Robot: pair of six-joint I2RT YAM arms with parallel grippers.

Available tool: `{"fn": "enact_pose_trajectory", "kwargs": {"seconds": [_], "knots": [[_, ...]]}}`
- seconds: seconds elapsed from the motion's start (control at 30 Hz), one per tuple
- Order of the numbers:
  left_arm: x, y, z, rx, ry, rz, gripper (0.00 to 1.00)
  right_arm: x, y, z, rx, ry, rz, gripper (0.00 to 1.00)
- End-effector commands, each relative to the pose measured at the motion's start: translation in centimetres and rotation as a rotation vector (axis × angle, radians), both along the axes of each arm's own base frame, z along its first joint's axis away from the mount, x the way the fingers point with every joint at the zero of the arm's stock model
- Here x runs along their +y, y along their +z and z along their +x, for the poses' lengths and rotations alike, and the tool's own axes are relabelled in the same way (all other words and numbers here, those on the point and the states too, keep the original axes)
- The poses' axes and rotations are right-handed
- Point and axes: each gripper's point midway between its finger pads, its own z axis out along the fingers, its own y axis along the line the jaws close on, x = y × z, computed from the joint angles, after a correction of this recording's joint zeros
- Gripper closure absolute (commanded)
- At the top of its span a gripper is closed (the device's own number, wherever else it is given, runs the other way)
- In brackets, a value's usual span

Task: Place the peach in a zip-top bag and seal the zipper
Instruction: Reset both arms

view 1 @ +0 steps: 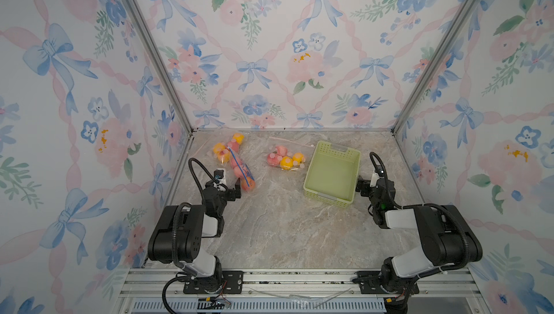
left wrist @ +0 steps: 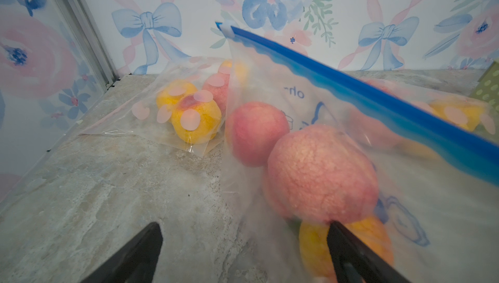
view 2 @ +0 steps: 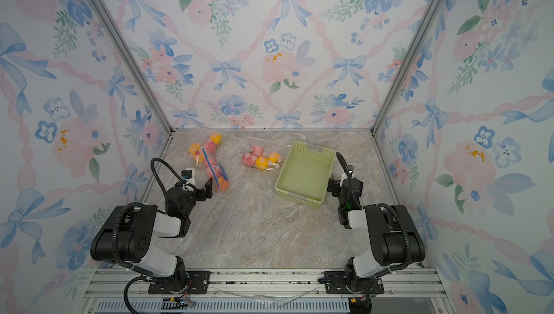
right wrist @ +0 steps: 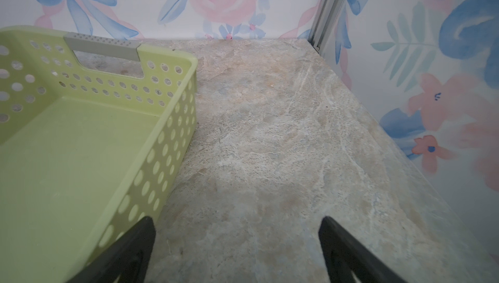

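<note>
Peaches (left wrist: pixel 321 176), pink ones with a yellow-orange one beneath them, sat directly ahead of our left gripper (left wrist: pixel 244 227), all of them inside a clear blue-zippered bag (left wrist: pixel 351 122). The left gripper's jaws were spread wide and clamped nothing. A corner of the bag lay between them, and one finger (left wrist: pixel 348 252) stood against the film in front of the yellow-orange peach, though we could not tell whether it touched. The bag's blue zipper strip (left wrist: pixel 337 73) ran above the fruit, with its white slider (left wrist: pixel 226 29) at the far end. We could not tell whether the seam was pressed shut along its whole length.

In a top view, the bag (view 1: pixel 243 174) lay on the marble-patterned tabletop (view 1: pixel 269 222) at the left side, running away from the gripper (view 1: pixel 230 184). Just behind it lay a polka-dot bag (view 1: pixel 221 149) of yellow and pink peaches, touching or overlapping it. A third bag of peaches (view 1: pixel 286 159) lay apart from both, nearer the middle and just beside a green perforated basket (view 1: pixel 337 147).

Our right gripper (right wrist: pixel 237 221) was likewise spread wide with nothing between its jaws. It was low over the bare tabletop, just beside the basket's near right corner (right wrist: pixel 172 138).
</note>
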Motion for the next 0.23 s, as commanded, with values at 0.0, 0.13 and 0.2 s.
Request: {"fn": "enact_pose_trajectory", "kwargs": {"seconds": [0.0,0.13,0.2], "knots": [[-0.4,0.9,0.27,-0.031,-0.024,0.017,0.02,0.58,1.12,0.8,-0.03,0.022,-0.006,0.04],[-0.39,0.89,0.26,-0.031,-0.024,0.018,0.02,0.58,1.12,0.82,-0.029,0.026,-0.002,0.04],[-0.37,0.88,0.26,-0.031,-0.023,0.017,0.02,0.59,1.17,0.8,-0.032,0.025,-0.004,0.04]]}}
